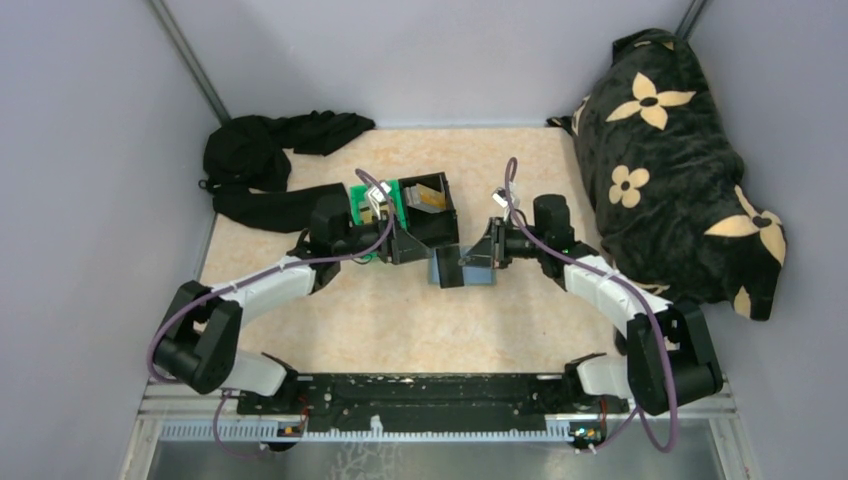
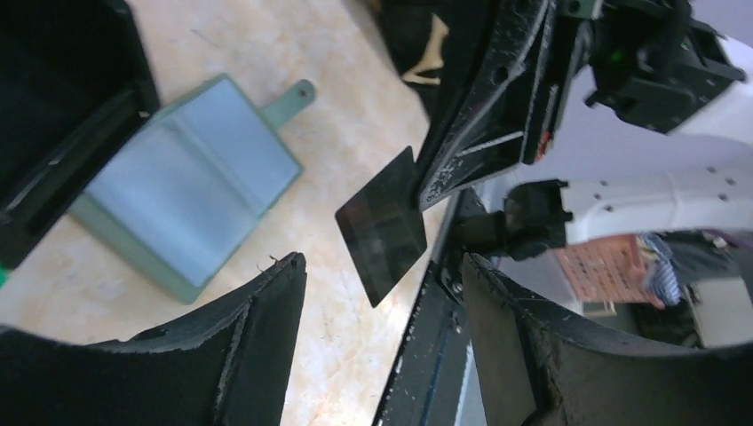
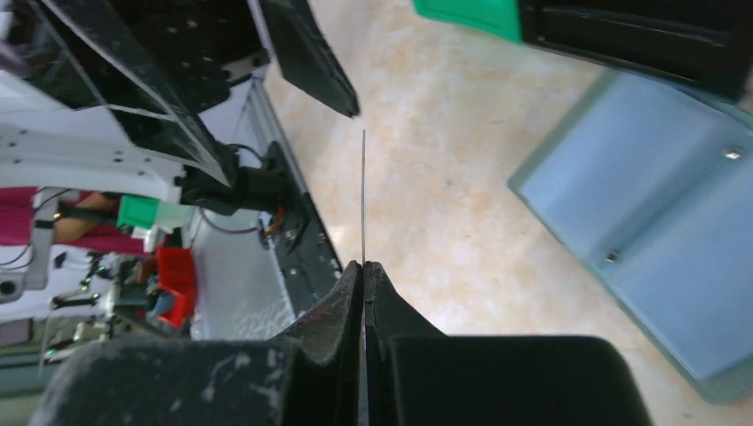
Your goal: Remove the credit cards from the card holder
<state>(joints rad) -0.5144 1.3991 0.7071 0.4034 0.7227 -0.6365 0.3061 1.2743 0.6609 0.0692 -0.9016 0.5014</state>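
Across the marbled bench (image 1: 400, 320), just in front of the black bin (image 1: 440, 225) and the green bin (image 1: 398, 188), the card holder (image 1: 480, 275) lies opened out flat. Close beside it a dark credit card (image 2: 382, 226) is held off the surface, clamped by one edge between the right fingers (image 3: 404, 306), which are pressed together on it, while the left fingers (image 2: 257, 328) stand apart and empty near its free end. Thin, stiff, light and probably slick, the card looks best pinched flat across both faces, well in from a corner

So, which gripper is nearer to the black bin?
Left. The left gripper is just beside the black bin; the right gripper, holding a card, is farther off, by the card holder.
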